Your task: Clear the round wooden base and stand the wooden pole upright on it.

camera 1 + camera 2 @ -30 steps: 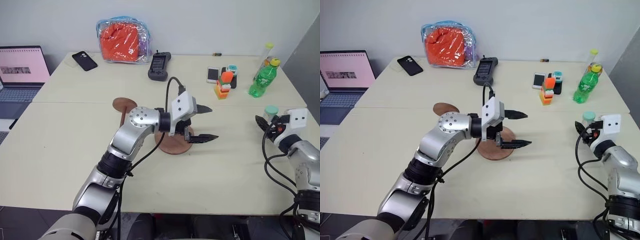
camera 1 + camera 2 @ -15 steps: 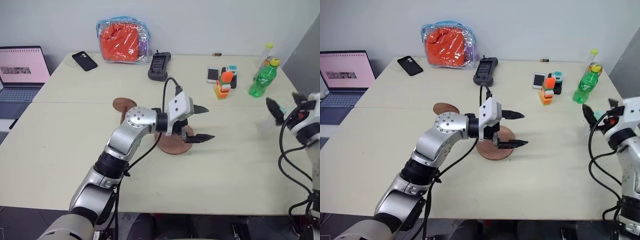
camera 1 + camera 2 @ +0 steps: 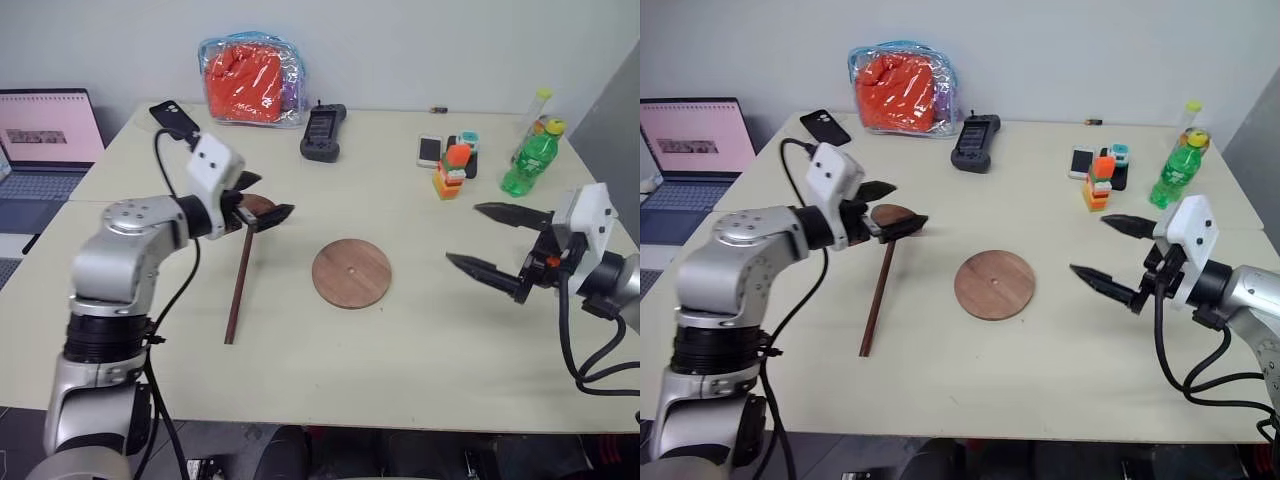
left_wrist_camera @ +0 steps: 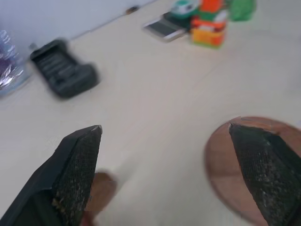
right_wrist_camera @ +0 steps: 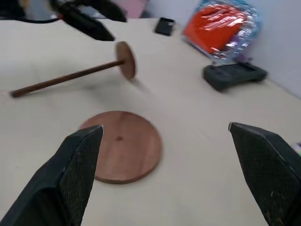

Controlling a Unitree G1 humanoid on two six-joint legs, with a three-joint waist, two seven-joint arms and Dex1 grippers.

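The round wooden base (image 3: 351,273) lies flat and bare in the middle of the table, its small centre hole showing. To its left lies the wooden pole (image 3: 240,280), its small disc end (image 3: 258,205) pointing away from me. My left gripper (image 3: 268,198) hovers open just above that disc end, holding nothing. In the left wrist view its right finger partly hides the base (image 4: 225,165). On the right of the base my right gripper (image 3: 464,233) stands wide open and empty, pointing at the base (image 5: 120,146).
Along the far edge sit a laptop (image 3: 45,130), a black phone (image 3: 172,118), an orange bag (image 3: 248,80), and a black controller (image 3: 322,132). Far right are a white phone (image 3: 430,150), an orange block stack (image 3: 450,170) and a green bottle (image 3: 527,160).
My left arm swung left, off the base to the pole's disc end, leaving the base uncovered. My right gripper opened wide and swung in from the table's right edge toward the base.
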